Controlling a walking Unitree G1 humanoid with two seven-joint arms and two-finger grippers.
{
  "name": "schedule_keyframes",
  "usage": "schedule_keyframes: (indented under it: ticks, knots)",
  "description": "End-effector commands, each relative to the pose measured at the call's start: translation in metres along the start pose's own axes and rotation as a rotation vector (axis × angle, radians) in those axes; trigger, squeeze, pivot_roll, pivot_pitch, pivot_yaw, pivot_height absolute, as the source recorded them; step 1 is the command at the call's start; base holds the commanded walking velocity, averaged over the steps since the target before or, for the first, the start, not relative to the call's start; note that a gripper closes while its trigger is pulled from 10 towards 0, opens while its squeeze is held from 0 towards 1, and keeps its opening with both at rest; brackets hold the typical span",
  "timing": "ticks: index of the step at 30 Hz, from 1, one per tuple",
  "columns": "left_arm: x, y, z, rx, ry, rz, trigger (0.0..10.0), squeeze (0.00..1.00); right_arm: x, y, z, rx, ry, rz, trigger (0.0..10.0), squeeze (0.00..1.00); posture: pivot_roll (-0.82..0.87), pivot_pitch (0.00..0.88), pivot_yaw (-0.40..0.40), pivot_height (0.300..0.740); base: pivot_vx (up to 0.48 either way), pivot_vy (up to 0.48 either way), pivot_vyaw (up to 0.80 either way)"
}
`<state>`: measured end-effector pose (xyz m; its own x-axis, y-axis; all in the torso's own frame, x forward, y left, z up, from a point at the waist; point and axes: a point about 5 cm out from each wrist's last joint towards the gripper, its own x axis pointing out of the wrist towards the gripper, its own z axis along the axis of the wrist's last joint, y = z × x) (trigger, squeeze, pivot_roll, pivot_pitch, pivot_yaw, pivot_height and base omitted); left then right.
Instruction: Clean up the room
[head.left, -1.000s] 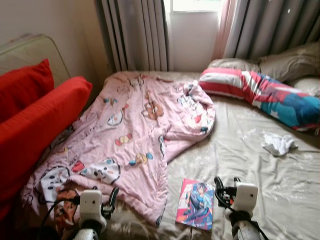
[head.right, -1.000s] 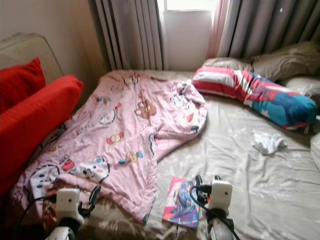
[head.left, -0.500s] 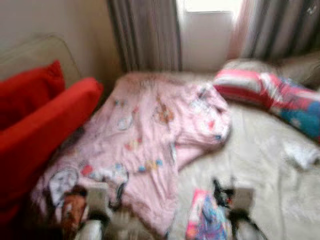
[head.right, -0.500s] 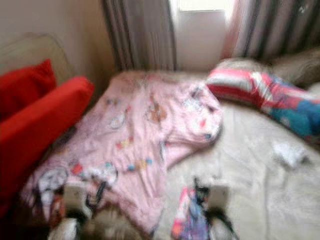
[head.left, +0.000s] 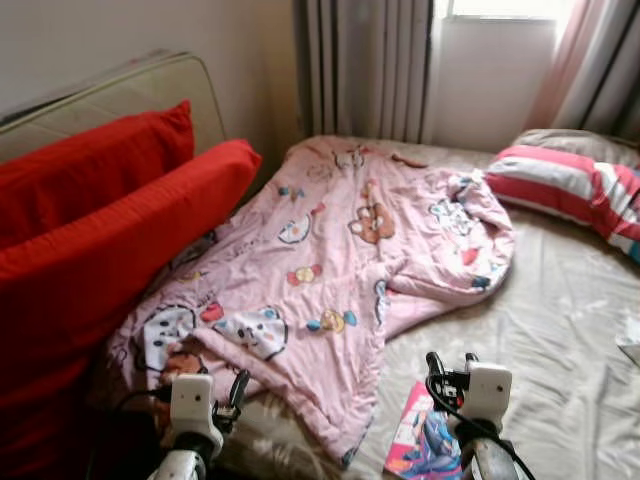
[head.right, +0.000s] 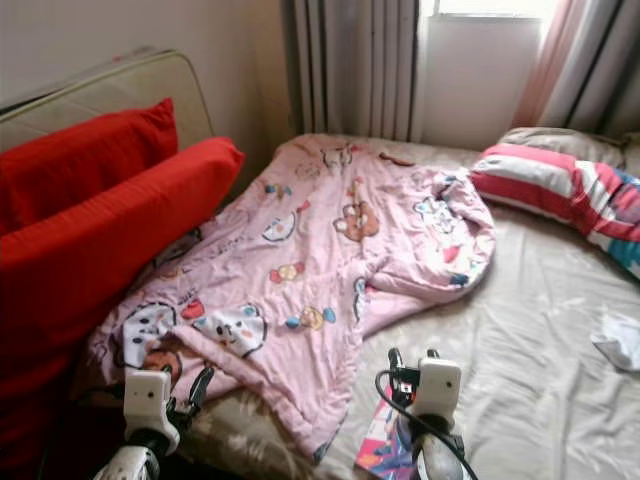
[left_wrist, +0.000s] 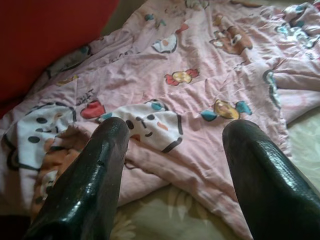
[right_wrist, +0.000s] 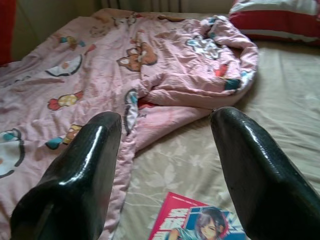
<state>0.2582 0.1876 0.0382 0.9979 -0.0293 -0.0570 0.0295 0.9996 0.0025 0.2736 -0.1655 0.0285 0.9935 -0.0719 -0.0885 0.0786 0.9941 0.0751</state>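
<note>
Both grippers, left gripper (left_wrist: 170, 165) and right gripper (right_wrist: 167, 165), hang spread wide and empty over the bed's near edge. Since a second ago I've swung the head leftward: the red cushions (head.left: 110, 230) now loom large, the whole scene sliding right. The pink quilt (head.left: 340, 260) lies rumpled ahead, the comic book (right_wrist: 200, 225) just beneath my right fingers. Nothing tidied yet, I judge.

soft daylight from the window (head.left: 500, 8), frames sharp.
</note>
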Motion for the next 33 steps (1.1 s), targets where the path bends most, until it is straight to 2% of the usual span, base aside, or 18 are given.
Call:
schedule_keyframes:
  ticks: [1,13,17,28,30,33]
  knots:
    - [-0.002,0.004,-0.001,0.007,0.013,0.006,10.0,0.00,0.001,0.001,-0.004,-0.001,0.031,-0.013,10.0,0.00,-0.01,0.100,0.061,0.740,0.000,0.000,0.00]
    - [-0.004,0.004,-0.003,0.005,0.027,0.008,10.0,0.00,0.005,-0.002,-0.003,-0.020,0.042,-0.042,10.0,0.00,-0.01,0.093,0.053,0.676,0.000,0.000,0.00]
    - [-0.002,0.000,-0.004,-0.004,0.027,0.015,10.0,0.00,0.008,-0.004,0.004,-0.020,0.004,-0.025,10.0,0.00,-0.01,0.090,0.033,0.676,0.000,0.000,0.00]
    - [-0.002,-0.004,-0.005,-0.020,0.025,0.025,10.0,0.00,0.012,-0.010,0.005,-0.046,0.031,-0.040,10.0,0.00,0.00,0.093,0.013,0.676,0.000,0.000,0.00]
    - [-0.004,-0.004,-0.007,-0.016,0.039,0.019,10.0,0.00,0.013,-0.009,0.000,-0.051,0.068,-0.048,10.0,0.00,0.01,0.095,0.016,0.662,0.000,0.000,0.00]
    - [-0.005,-0.004,-0.007,-0.015,0.042,0.011,10.0,0.00,0.014,-0.006,0.001,-0.046,0.063,-0.039,10.0,0.00,0.01,0.098,0.020,0.637,0.000,0.000,0.00]
